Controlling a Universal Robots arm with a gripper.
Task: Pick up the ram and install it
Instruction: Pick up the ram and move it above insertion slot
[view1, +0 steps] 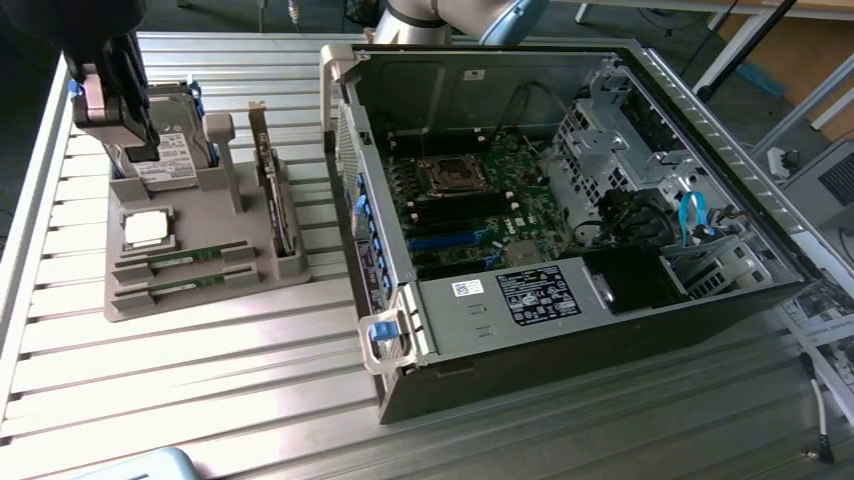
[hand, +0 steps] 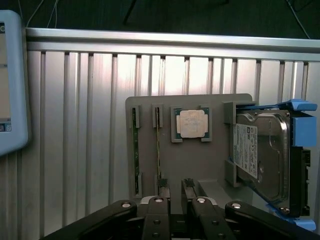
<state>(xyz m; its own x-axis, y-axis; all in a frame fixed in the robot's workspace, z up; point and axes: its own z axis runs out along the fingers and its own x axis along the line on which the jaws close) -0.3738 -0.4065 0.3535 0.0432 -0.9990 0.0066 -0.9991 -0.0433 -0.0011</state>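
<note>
Claw (hand: 175, 186) fingers (hand: 162, 192) sat closest to the wrist camera, parted by a narrow gap with nothing held between them. Just beyond them lay the grey tray (hand: 192, 162), flat on the worktop (hand: 75, 130). Two ram sticks stood on edge in slotted holders in the tray, side by side and parallel. The inner ram stick (hand: 158, 145) ran roughly in line with the claw's fingers and sat just beside the processor (hand: 191, 123). The outer ram stick (hand: 135, 150) lay near the tray's edge, on the side away from the processor. Neither had been lifted. The square silver processor lay flat in its own recess, between the sticks and the hard drive (hand: 260, 160), which stood on edge in a blue bracket (hand: 302, 122). Past the tray the ribbed metal worktop ran to a raised rail (hand: 175, 37), and a pale-framed device (hand: 10, 85) lay at one side.

In the exterior view the claw hovered over the hard-drive end of the tray, at that view's left. An expansion card (view1: 274, 195) stood upright along the tray's edge nearest the computer case (view1: 454, 85). The case lay open on its side to the exterior view's right, well apart from the claw, with its motherboard (view1: 481, 200) exposed.
</note>
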